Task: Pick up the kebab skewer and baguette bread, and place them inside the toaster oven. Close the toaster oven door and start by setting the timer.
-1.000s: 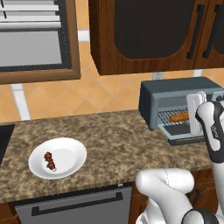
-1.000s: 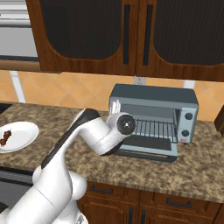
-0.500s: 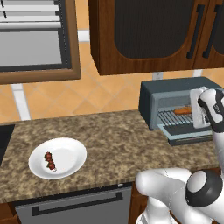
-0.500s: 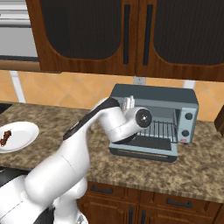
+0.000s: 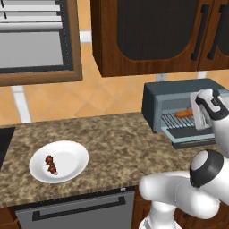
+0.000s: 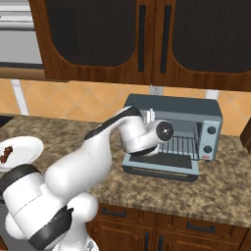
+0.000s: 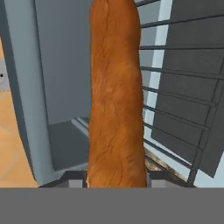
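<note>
The step in hand is judged to be setting the baguette (image 7: pixel 116 96) onto the wire rack (image 7: pixel 183 100) inside the toaster oven (image 5: pixel 172 96). To do it well, keep the loaf level with the rack bars, carry it deep enough that its near end clears the door hinge line, and let its underside rest on the bars before the fingers part; a release from above the rack risks the loaf rolling toward the front lip. Open the fingers only enough to free the crust, then draw the hand straight back out through the opening, so that neither finger catches a bar or the side wall. In the hand view the gripper (image 7: pixel 116 181) stands narrow, its two fingers closed against the near end of the baguette, one on each side, and the loaf runs straight ahead of the hand into the oven cavity. The rack lies just beside the loaf on one side and the inner grey wall (image 7: pixel 61 65) on the other; whether the loaf already touches the bars cannot be told. The oven door (image 6: pixel 162 166) hangs open below the hand. The kebab skewer (image 5: pixel 51 164) lies on the white plate (image 5: pixel 74 154), well away from the hand along the counter (image 5: pixel 112 147), and is judged to be the next item to fetch.
</note>
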